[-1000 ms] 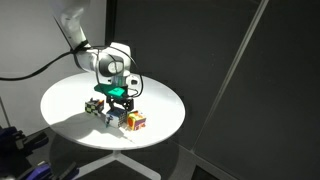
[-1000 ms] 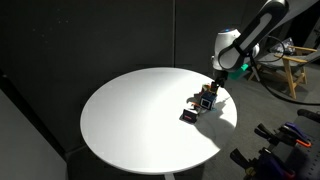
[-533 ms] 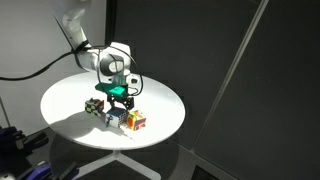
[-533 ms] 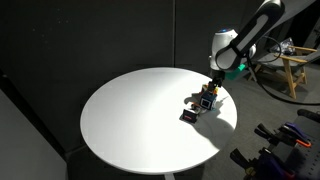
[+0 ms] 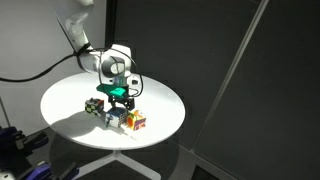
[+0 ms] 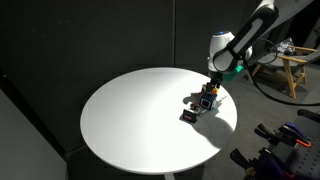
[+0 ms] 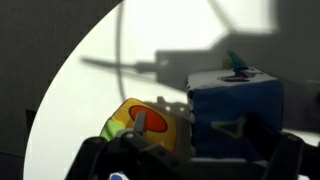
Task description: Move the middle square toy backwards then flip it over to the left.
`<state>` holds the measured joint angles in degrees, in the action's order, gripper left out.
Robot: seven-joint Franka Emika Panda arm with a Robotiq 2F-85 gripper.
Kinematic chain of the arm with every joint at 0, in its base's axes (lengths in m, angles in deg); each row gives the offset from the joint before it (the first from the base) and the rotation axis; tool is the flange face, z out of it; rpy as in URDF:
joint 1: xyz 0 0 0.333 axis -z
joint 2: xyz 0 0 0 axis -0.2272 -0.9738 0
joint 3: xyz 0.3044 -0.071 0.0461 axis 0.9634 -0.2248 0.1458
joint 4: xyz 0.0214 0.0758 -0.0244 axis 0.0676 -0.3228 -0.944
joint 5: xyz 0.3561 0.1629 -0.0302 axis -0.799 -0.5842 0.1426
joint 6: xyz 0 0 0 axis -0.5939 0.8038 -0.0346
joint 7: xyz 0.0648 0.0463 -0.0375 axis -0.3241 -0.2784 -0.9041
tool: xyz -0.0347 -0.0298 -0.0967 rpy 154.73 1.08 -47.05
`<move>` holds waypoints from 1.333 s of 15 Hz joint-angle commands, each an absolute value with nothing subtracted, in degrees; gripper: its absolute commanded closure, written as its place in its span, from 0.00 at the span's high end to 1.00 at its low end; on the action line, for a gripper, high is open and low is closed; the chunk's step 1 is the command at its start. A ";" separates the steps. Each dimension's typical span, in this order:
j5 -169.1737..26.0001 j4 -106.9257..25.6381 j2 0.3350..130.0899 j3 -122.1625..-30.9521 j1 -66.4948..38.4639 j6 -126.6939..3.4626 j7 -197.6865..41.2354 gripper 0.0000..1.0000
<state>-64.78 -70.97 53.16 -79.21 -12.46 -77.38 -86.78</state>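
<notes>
**Gripper low over a row of three cubes on a round white table**

The Robotiq gripper [image 5: 120, 101] hangs just above the middle square toy [image 5: 113, 117], a small sharp-edged cube with dark-blue and white faces carrying dark marks. The toy sits on the smooth, matte top of the round table [image 5: 60, 95], near the edge on the brightly lit side.

To one side lies a dark green, black and white patterned cube [image 5: 93, 105], and to the other an orange-yellow-red cube [image 5: 136, 122]. The three form a short line, close together.

In the wrist view the blue face of the toy [image 7: 235, 105] shows a flat, slightly grainy surface with a faint triangular mark. The orange cube [image 7: 145, 125] stands just beside it, with a glossy red patch on top. The dark fingers [image 7: 100, 160] appear at the lower corners, spread wide. Whether they touch either cube cannot be told.

In an exterior view the toy [image 6: 205, 101] stands under the gripper's tip, and hard shadows fall across the white tabletop.
</notes>
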 commanded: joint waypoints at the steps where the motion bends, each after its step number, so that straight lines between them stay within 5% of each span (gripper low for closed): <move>1: -63.13 -69.23 52.34 -79.97 -13.21 -75.62 -84.77 1.00; 20: -60.70 -70.12 52.43 -80.97 -14.92 -76.41 -83.21 1.00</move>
